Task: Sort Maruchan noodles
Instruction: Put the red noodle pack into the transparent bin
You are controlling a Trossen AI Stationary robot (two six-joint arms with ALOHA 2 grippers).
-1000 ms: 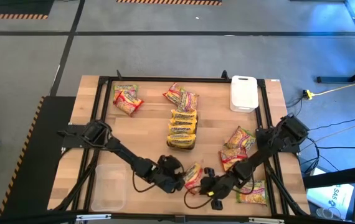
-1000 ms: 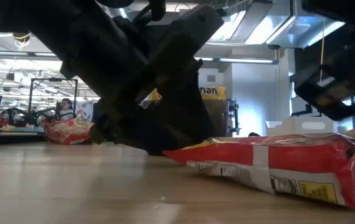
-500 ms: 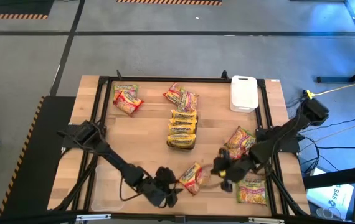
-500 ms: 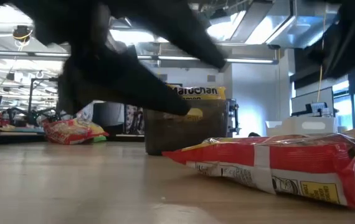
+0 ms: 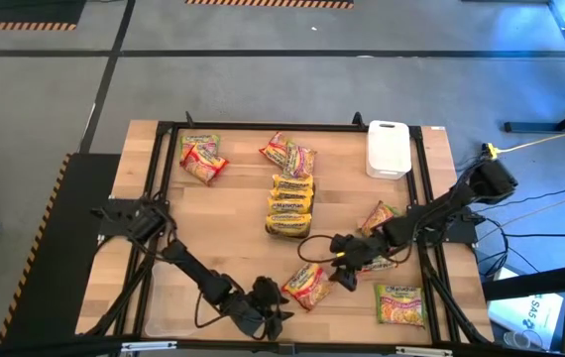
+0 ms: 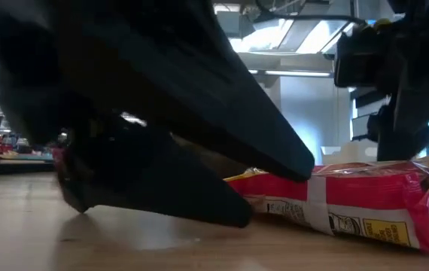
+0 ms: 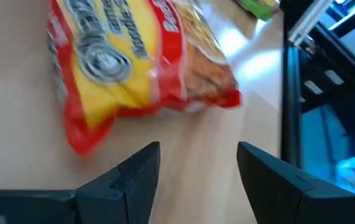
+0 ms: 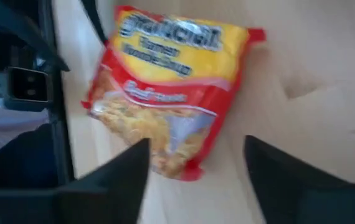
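My right gripper is now apart — the red packet lies free on the counter; my left gripper waits open beside it.

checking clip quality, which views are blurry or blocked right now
Low view: a dark arm up close blocks most of the frame; the red packet stays readable. Left wrist view: packet smeared by motion blur. Right wrist view: packet and fingers soft. High view: sharp.
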